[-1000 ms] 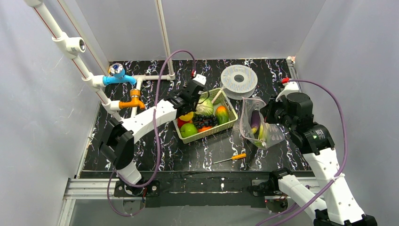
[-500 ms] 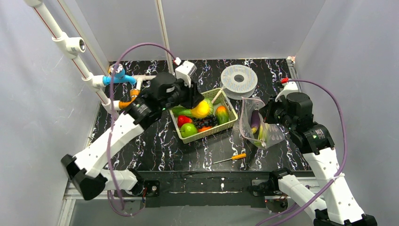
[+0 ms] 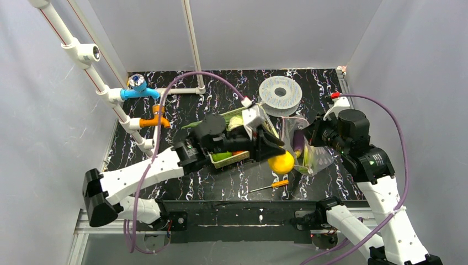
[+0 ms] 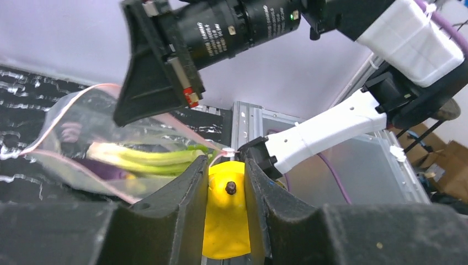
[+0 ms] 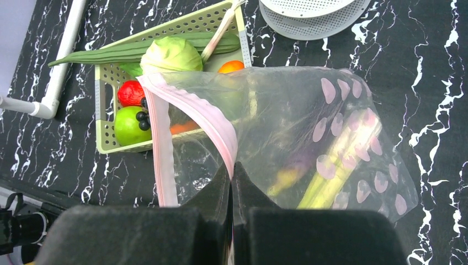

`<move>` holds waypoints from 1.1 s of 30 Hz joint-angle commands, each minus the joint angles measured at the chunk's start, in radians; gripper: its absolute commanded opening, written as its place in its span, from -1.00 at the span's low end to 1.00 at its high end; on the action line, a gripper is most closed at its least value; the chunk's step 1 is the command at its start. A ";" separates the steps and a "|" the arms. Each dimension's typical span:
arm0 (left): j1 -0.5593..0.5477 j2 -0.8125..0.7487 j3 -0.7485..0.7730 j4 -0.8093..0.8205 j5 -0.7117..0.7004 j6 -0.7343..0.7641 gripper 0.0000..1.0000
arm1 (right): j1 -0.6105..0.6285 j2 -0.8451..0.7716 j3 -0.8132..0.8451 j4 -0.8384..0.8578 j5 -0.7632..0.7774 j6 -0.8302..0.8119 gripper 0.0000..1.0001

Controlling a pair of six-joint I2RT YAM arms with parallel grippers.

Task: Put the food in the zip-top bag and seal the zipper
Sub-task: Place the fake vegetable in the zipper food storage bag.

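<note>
I am squeezing the yellow pear [image 4: 226, 221] in my left claw [image 4: 227, 168], up in the air, right by the mouth of the zip-top bag [image 5: 309, 127]. My right claw [image 5: 232, 174] is pinching tight on the bag's pink zipper [image 5: 201, 113] strip and holding the mouth up and open. A long leek [image 5: 336, 165] and a purple eggplant [image 3: 298, 141] are lying inside the bag. Next to the bag, the green basket [image 5: 102, 110] is holding a cabbage [image 5: 171, 55], a green apple [image 5: 127, 126] and a red pepper [image 5: 129, 93]. A grey spool [image 3: 280, 95] is sitting behind the bag. A small screwdriver [image 3: 270, 185] is lying on the table [image 3: 221, 185] in front.
</note>
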 commanded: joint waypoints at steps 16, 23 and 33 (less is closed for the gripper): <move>-0.072 0.260 0.029 0.330 -0.353 0.367 -1.00 | 0.002 -0.045 0.048 0.024 -0.007 0.014 -0.97; -0.075 0.301 0.026 0.346 -0.435 0.377 -0.95 | 0.002 -0.039 0.048 0.032 -0.011 0.014 -0.97; -0.075 0.314 0.068 0.235 -0.538 0.421 0.37 | 0.002 -0.035 0.043 0.036 -0.010 0.012 -0.97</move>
